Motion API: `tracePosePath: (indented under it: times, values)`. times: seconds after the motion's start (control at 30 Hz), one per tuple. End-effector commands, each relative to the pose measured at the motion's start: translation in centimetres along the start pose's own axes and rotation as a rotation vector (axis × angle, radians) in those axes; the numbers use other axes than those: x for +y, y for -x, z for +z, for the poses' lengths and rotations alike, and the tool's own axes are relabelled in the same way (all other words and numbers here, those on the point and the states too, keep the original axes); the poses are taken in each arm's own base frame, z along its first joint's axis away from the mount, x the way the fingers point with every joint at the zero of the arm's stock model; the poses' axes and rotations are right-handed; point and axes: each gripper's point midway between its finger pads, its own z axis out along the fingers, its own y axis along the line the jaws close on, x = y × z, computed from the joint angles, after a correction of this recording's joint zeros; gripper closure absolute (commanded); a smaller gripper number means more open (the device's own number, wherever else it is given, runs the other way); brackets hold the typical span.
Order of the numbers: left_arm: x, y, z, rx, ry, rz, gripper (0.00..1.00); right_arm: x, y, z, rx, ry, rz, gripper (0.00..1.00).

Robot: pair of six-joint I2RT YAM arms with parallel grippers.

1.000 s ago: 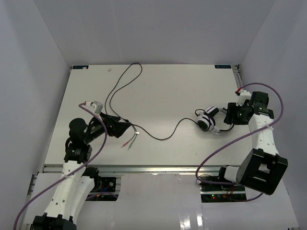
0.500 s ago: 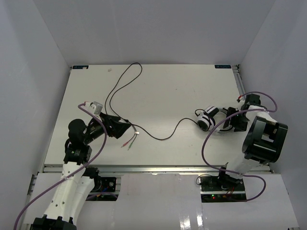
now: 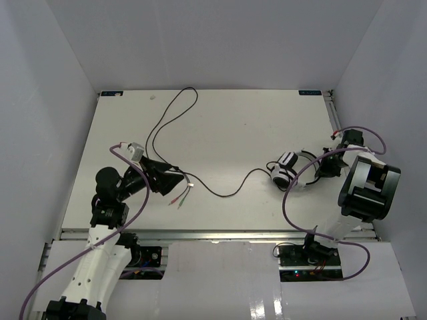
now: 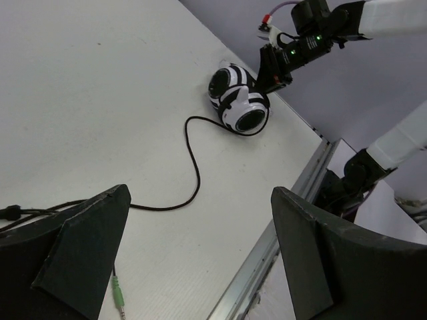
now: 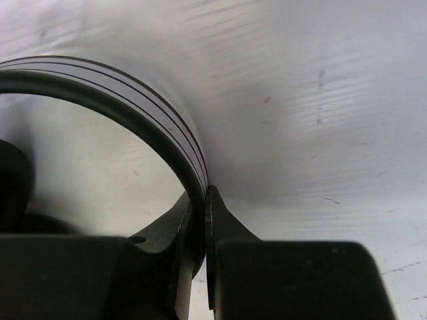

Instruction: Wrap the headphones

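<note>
Now the right gripper (image 5: 205, 200) is pinched tight on the headband (image 5: 133, 100) of the headphones (image 3: 285, 168), which lie near the right edge of the table (image 3: 233, 120). The left gripper (image 4: 200, 227) gapes wide beside the plug end of the cable (image 3: 220, 192). The band wants a firm, steady hold so winding won't drag it. One headset, two ear cups (image 4: 248, 117), one cable.

Matt white table (image 3: 233, 127), glossy plastic headphones (image 3: 285, 167)

Left gripper (image 4: 200, 193) spread wide, left arm folded low, right gripper (image 5: 205, 220) pinching the headphones (image 3: 285, 167)
</note>
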Motion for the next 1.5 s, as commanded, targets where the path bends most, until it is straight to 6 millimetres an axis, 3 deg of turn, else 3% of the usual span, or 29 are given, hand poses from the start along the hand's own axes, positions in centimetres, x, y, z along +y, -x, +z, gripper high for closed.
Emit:
tracePosePath:
  times: [0.0, 0.23, 0.37, 0.47, 0.63, 0.73, 0.9, 1.13, 1.3, 1.47]
  values:
    - [-3.6, -1.5, 0.2, 0.05, -0.211, -0.032, 0.02, 5.1, 2.3, -4.5, -0.141, 0.229, -0.059, 0.92]
    - [-8.3, -5.2, 3.0, 0.204, -0.356, 0.057, 0.02, 10.9, 3.3, -13.2, -0.303, 0.397, -0.218, 0.92]
    - [-11.1, -7.7, 5.5, 0.242, -0.388, 0.247, 0.02, 13.5, 3.0, -16.6, -0.4, 0.404, -0.336, 0.92]
    - [-11.8, -12.3, 7.4, 0.352, -0.44, 0.375, 0.02, 14.6, 3.4, -19.8, -0.503, 0.392, -0.401, 0.92]
    - [-11.9, -16.4, 9.6, 0.346, -0.474, 0.562, 0.02, 16.0, 3.6, -23.2, -0.582, 0.432, -0.439, 0.92]
    - [-11.6, -16.9, 10.4, 0.298, -0.437, 0.61, 0.02, 16.7, 3.3, -24.1, -0.584, 0.471, -0.445, 0.92]
    - [-8.8, -17.1, 11.6, 0.204, -0.28, 0.738, 0.02, 18.4, 2.8, -25.6, -0.571, 0.578, -0.449, 0.92]
    - [-6.5, -20.6, 13.1, 0.309, -0.251, 0.814, 0.02, 20.3, 2.7, -28.4, -0.584, 0.684, -0.473, 0.92]
    - [-7.7, -21.4, 15.7, 0.314, -0.294, 0.794, 0.06, 21.1, 2.8, -30.2, -0.603, 0.725, -0.49, 0.92]
    - [-6.2, -23.3, 17.2, 0.372, -0.241, 0.804, 0.14, 21.6, 3.0, -31.6, -0.61, 0.741, -0.48, 0.92]
